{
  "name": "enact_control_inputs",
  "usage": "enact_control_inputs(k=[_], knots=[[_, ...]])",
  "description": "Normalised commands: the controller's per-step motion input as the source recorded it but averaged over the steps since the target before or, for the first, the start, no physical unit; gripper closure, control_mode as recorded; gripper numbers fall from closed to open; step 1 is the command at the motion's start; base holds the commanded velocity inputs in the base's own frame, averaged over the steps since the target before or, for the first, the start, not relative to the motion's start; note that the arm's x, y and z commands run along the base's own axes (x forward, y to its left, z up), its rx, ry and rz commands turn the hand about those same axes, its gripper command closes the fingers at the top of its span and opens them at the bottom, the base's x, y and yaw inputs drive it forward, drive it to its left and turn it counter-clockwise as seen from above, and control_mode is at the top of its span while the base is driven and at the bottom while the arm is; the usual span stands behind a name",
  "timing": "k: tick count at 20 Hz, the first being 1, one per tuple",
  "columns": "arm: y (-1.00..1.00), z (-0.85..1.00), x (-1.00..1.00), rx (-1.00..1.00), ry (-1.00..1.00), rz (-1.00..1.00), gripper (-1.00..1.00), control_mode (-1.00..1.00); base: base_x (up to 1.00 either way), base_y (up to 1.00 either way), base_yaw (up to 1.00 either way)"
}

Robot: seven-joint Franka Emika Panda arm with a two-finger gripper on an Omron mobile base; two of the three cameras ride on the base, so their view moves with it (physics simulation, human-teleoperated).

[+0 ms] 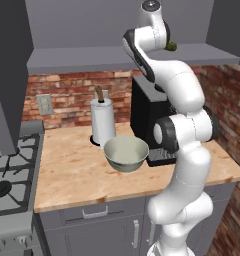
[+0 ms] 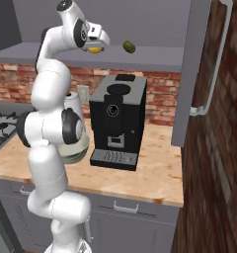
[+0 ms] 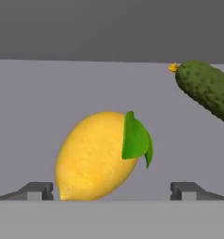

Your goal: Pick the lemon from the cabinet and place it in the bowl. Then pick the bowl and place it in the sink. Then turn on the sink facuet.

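Two things are sitting on the shelf board of the cabinet point(image 1: 92, 59) in the left base view, though the arm is hiding most of them: a sliver of the green cucumber point(image 1: 170, 47) is peeking out at 3 o'clock of the wrist. Below, the bowl point(image 1: 126, 153) is resting on the wooden counter point(image 1: 77, 172), with the paper towel roll point(image 1: 102, 121) at its 11 o'clock and the black coffee machine point(image 1: 144, 112) at its 2 o'clock. A stove point(image 1: 12, 170) is lying at the counter's 9 o'clock side.

From the right base view, the gripper point(image 2: 97, 43) is reaching onto the shelf, and the lemon point(image 2: 94, 50) is showing yellow just beneath the hand. The cucumber point(image 2: 129, 47) is lying near it at 3 o'clock. The bowl point(image 2: 75, 150) is partly hidden behind the arm, beside the coffee machine point(image 2: 117, 121).

Through the hand view, the lemon point(image 3: 97, 156), with a green leaf, is sitting between the two fingertips point(image 3: 37, 190), which are standing wide apart, neither touching it. The cucumber point(image 3: 207, 88) is lying at 2 o'clock of the lemon
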Motion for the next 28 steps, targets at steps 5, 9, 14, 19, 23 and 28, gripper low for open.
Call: enact_control_inputs(k=[5, 9, 14, 19, 23, 28], knots=[[0.00, -0.04, 0.39, 0.00, 0.00, 0.00, -1.00, -1.00, 0.00, 0.00, 0.00], [0.00, -0.05, 0.51, 0.00, 0.00, 0.00, -1.00, -1.00, 0.00, 0.00, 0.00], [0.00, -0.02, 0.21, 0.00, 0.00, 0.00, 1.00, -1.00, 0.00, 0.00, 0.00], [0.00, -0.15, -0.42, 0.00, 0.00, 0.00, 1.00, -1.00, 0.00, 0.00, 0.00], [0.04, -0.25, -0.95, 0.00, 0.00, 0.00, 1.00, -1.00, 0.00, 0.00, 0.00], [0.24, -0.33, -1.00, 0.00, -0.01, 0.00, 1.00, -1.00, 0.00, 0.00, 0.00]])
